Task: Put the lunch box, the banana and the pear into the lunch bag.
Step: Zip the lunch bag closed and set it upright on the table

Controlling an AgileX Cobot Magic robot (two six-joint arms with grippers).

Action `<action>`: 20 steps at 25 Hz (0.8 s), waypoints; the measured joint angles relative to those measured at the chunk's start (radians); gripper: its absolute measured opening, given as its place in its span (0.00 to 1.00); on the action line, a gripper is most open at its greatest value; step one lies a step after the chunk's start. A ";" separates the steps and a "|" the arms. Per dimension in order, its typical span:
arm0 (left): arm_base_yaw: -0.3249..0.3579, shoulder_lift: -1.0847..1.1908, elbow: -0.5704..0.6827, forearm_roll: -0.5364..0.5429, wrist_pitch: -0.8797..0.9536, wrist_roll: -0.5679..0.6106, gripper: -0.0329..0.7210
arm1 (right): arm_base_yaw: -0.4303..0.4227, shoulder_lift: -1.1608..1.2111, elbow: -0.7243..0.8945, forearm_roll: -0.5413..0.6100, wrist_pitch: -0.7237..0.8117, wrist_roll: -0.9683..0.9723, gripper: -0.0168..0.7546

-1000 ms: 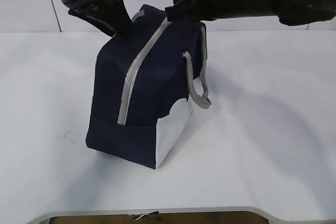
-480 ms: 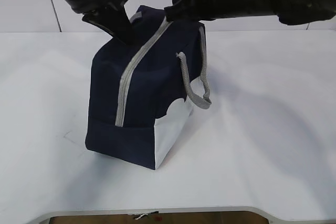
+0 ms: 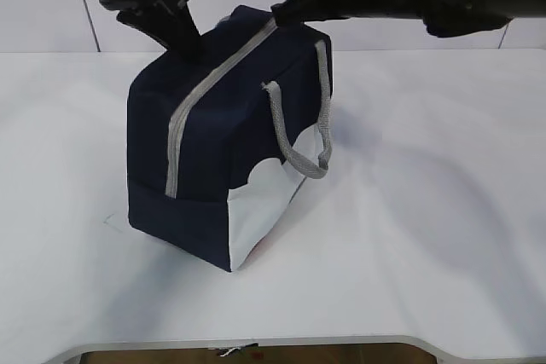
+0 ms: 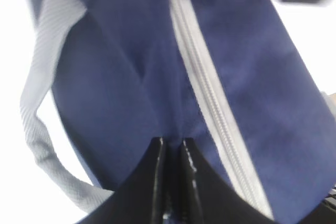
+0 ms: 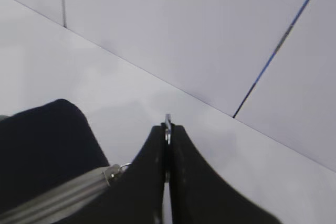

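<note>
The navy lunch bag (image 3: 217,147) stands on the white table, its grey zipper (image 3: 205,83) shut along the top. My left gripper (image 3: 189,50) is shut on a fold of the bag's navy fabric (image 4: 157,93) just left of the zipper (image 4: 207,93); the fingertips (image 4: 157,145) pinch the cloth. My right gripper (image 3: 278,16) is at the bag's far end, shut on the metal ring pull (image 5: 168,120) of the zipper slider (image 5: 111,172). A grey handle (image 3: 299,138) hangs on the bag's right side. The lunch box, the banana and the pear are out of view.
The white table (image 3: 426,210) spreads around the bag, with its front edge (image 3: 256,343) near the bottom of the exterior view. A pale wall (image 5: 184,24) stands behind. A second grey handle (image 4: 37,103) droops on the bag's other side.
My left gripper has shut on the bag's top fabric. The bag has shifted left and stands squarer. The right gripper keeps its hold on the ring pull.
</note>
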 joint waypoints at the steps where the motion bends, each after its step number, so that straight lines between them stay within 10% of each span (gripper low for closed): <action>1: 0.000 -0.002 0.000 0.002 -0.002 0.000 0.08 | 0.000 0.014 -0.008 0.001 0.024 -0.007 0.04; 20: 0.000 -0.003 0.000 0.078 0.006 -0.080 0.12 | 0.004 0.085 -0.054 0.011 0.035 -0.030 0.04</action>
